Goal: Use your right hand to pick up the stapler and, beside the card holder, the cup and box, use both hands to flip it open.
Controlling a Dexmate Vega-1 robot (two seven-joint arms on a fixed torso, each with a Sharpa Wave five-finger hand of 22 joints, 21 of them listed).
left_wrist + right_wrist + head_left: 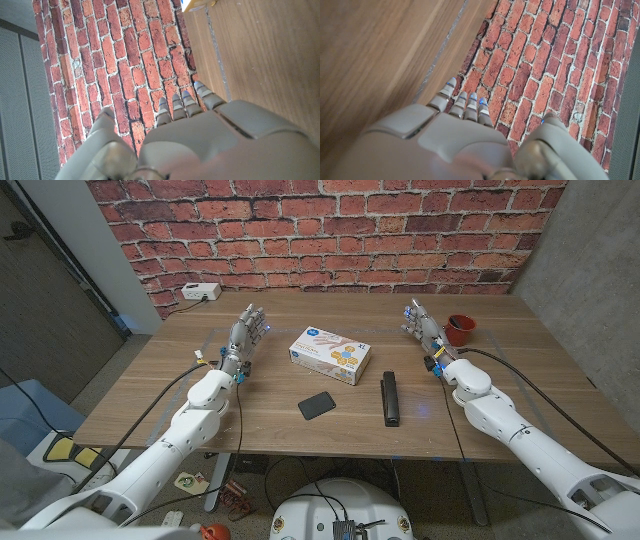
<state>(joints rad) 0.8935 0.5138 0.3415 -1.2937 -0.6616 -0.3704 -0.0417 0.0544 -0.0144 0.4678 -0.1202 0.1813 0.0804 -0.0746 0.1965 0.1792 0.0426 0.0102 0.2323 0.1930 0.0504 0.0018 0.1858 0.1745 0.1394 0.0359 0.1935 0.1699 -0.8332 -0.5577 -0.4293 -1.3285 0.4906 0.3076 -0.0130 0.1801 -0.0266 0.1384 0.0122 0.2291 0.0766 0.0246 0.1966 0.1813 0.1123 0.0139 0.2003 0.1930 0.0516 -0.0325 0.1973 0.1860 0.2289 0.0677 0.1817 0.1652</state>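
A black stapler [390,399] lies lengthwise on the wooden table [150,395], right of centre near the front. To its left lies a flat black card holder [317,405], and behind that a white and blue box [330,355]. A dark red cup [460,330] stands at the back right. My right hand [424,326] stands behind and to the right of the stapler, beside the cup, fingers straight and holding nothing. My left hand [245,335] stands at the left of the box, fingers straight, holding nothing. Each hand [200,140] [445,145] points at the brick wall.
A white power strip [201,292] lies at the table's back left corner against the brick wall [330,230]. Cables run along both forearms. The table's front edge is just in front of the stapler and card holder.
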